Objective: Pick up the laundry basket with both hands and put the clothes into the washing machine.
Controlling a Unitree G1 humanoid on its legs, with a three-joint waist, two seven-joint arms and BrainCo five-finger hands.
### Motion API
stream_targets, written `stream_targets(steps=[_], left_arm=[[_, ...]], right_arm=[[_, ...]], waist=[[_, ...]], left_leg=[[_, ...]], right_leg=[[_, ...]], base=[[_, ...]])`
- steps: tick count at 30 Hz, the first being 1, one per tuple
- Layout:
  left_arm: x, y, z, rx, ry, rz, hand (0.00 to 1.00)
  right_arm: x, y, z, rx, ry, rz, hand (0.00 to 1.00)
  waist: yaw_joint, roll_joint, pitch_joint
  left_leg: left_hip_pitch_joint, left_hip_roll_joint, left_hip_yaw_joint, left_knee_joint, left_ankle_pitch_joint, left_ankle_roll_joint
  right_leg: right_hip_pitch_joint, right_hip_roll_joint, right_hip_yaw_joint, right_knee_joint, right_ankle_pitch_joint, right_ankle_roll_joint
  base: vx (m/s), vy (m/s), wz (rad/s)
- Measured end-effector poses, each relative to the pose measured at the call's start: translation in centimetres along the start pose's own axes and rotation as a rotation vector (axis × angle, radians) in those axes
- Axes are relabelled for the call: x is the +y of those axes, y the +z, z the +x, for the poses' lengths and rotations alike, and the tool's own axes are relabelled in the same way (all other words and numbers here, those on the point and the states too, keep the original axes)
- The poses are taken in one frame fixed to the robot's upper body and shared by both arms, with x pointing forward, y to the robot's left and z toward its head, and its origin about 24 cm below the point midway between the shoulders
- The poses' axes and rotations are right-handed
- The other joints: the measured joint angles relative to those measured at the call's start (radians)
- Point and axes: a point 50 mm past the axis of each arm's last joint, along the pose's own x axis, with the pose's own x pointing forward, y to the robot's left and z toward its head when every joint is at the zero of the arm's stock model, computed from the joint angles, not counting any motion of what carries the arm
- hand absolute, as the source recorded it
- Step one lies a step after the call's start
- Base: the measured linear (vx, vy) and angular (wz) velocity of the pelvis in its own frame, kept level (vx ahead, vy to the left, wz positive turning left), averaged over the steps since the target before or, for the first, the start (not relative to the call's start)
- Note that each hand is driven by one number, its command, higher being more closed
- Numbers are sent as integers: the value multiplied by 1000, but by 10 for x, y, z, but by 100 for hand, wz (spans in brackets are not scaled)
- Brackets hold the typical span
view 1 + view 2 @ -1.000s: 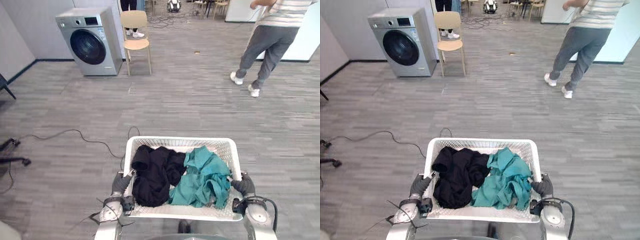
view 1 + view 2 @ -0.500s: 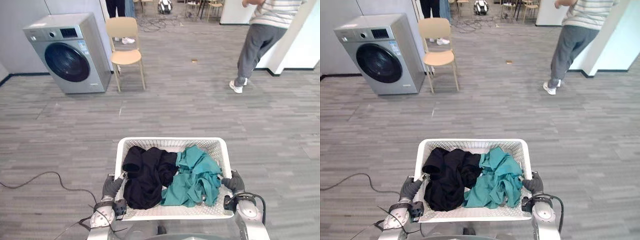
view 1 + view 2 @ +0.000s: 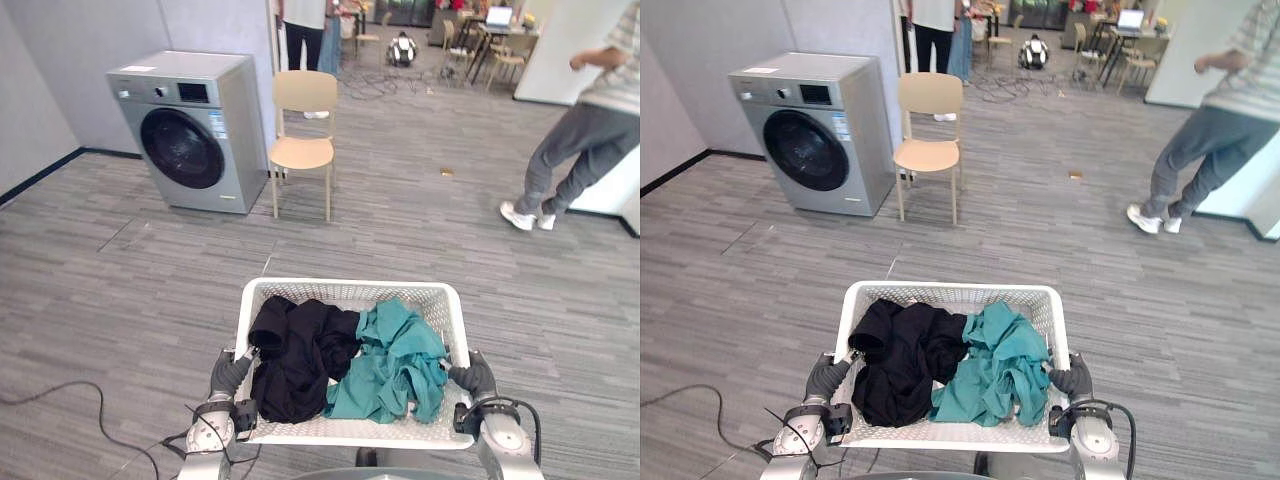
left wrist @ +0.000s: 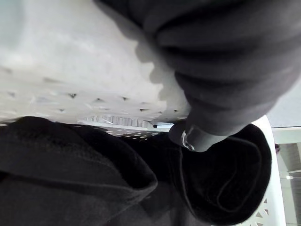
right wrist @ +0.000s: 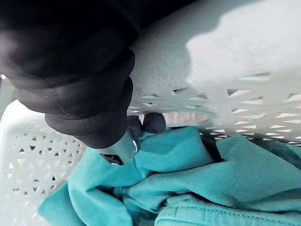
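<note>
A white laundry basket hangs in front of me, held at both short ends. A black garment fills its left half and a teal garment its right half. My left hand grips the left rim, with its fingers curled over the perforated wall above the black cloth. My right hand grips the right rim, its fingers hooked inside over the teal cloth. The silver washing machine stands far ahead to the left with its round door shut.
A light wooden chair stands just right of the washer. One person walks at the far right, and another stands behind the chair. Grey plank floor stretches between the basket and the washer.
The camera has shifted, so the washer and chair now sit further right in view. The walking person has stepped to the right. Both hands keep their hold on the basket.
</note>
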Motion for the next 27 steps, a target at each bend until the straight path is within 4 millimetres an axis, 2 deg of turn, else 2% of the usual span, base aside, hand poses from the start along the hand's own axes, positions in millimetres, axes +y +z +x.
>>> stream_targets(steps=[1, 2, 3, 4, 5, 6, 7, 8, 10, 12, 14, 15, 21, 27], left_arm=[[1, -3, 1, 12, 0, 6, 100], [1, -5, 1, 20, 0, 9, 100], [1, -5, 1, 21, 0, 8, 100], [1, -6, 1, 27, -1, 6, 100], [-1, -8, 1, 33, -1, -2, 100], [-2, -8, 0, 33, -2, -6, 100], [-3, -7, 0, 29, -6, -7, 100], [-3, -9, 1, 33, -5, -3, 100], [-1, -10, 1, 37, -11, 9, 100], [-1, -11, 1, 38, -12, 13, 100], [1, -10, 1, 34, -10, 18, 100], [3, -7, 2, 10, -6, 18, 100], [3, -7, 2, 10, -6, 18, 100], [1, -5, 3, 2, -13, -13, 100]], right_arm=[[1, -4, 0, 16, -2, 5, 100], [2, -5, -1, 24, -4, 8, 100], [2, -6, -1, 25, -7, 8, 100], [1, -6, -1, 27, -18, 8, 100], [0, -6, -1, 26, -23, 4, 100], [-1, -6, -1, 25, -24, 0, 100], [-2, -6, -2, 22, -27, -4, 100], [-2, -7, -2, 28, -25, 8, 100], [-1, -13, -7, 50, -26, 35, 100], [-1, -15, -8, 52, -26, 53, 100], [1, -15, -8, 51, -23, 61, 100], [1, -13, -8, 37, -17, 88, 100], [1, -14, -8, 39, -18, 96, 100], [-5, -18, -8, 54, -14, 179, 100]], waist=[[0, -10, 8], [1, -26, 17], [2, -40, 24], [5, -64, 23], [9, -76, 17], [15, -73, 13], [31, -66, 5], [31, -64, -5], [3, -93, -29], [3, -115, -43], [4, -123, -49], [32, -128, -54], [32, -129, -55], [31, -148, -81]], left_leg=[[-79, 4, 2, 53, -37, 58], [-133, 20, 30, 17, -82, 106], [-152, 35, 55, -30, -110, 119], [-171, 57, 103, -183, -160, 151], [-159, 58, 113, -420, -176, 171], [-145, 57, 103, -539, -170, 167], [-117, 62, 99, -702, -128, 133], [-75, 63, 115, -823, -112, 102], [-23, 24, 133, -909, -92, 122], [17, -1, 161, -969, -84, 133], [43, -9, 172, -992, -84, 133], [-1, -36, 187, -1090, 19, 153], [9, -37, 190, -1106, 21, 151], [43, -34, 196, -1196, 51, 133]], right_leg=[[62, 6, 22, -49, -4, -6], [133, -8, 48, -107, -4, -6], [162, -17, 61, -132, -3, -5], [198, -41, 82, -161, -3, -5], [209, -57, 100, -167, -4, -3], [210, -61, 106, -161, -10, 6], [208, -64, 128, -138, -34, 43], [208, -74, 153, -106, -79, 78], [201, -116, 157, -94, -84, 88], [204, -143, 179, -95, -87, 95], [218, -153, 182, -102, -80, 106], [184, -187, 178, -237, -16, 148], [187, -188, 179, -240, -16, 148], [198, -190, 163, -281, -16, 148]], base=[[531, -14, -40], [618, -6, -36], [470, 14, -38], [495, 48, -49], [372, 73, -60], [276, 98, -77], [313, 142, -94], [441, 229, -76], [409, 227, -23], [259, 166, -21], [126, 97, -14], [50, 38, -4], [0, 0, 0], [40, -35, 2]])
